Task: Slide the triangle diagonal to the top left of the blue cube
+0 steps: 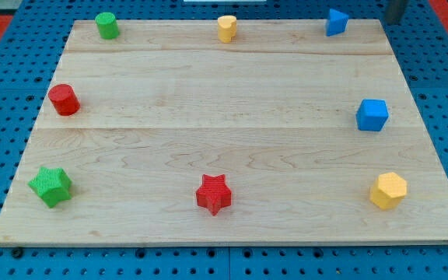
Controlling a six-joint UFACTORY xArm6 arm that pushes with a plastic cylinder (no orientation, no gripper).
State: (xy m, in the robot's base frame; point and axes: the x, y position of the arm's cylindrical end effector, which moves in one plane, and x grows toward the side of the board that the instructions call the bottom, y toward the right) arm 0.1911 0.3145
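Task looks barely begun from here. The blue triangle (336, 22) sits at the far right of the worktop (224, 85), close to the far edge, and the blue cube (372, 115) is on the right side, nearer to me and a bit further right, the two well apart. So the triangle is already up and left of the cube in a loose sense, but too far off to count as placed diagonal to its top left corner; I judge it still needs a push toward me, and maybe slightly right, to end near that corner w/o touching the cube. My tip isn't clearly showing: there's a dark shape at the far right corner (396, 11) which may be the rod, but the lower end can't be made out, so I can't say where it stands relative to the blocks. No fingers on this rig, so nothing to report open or closed. Other blocks are spread round the edges and out of the way: green cylinder (106, 25) far left, yellow heart (226, 28) far centre, red cylinder (64, 99) left, green star (50, 186) near left, red star (214, 194) near centre, yellow hexagon-ish block (387, 190) near right. Path between triangle and cube looks clear.
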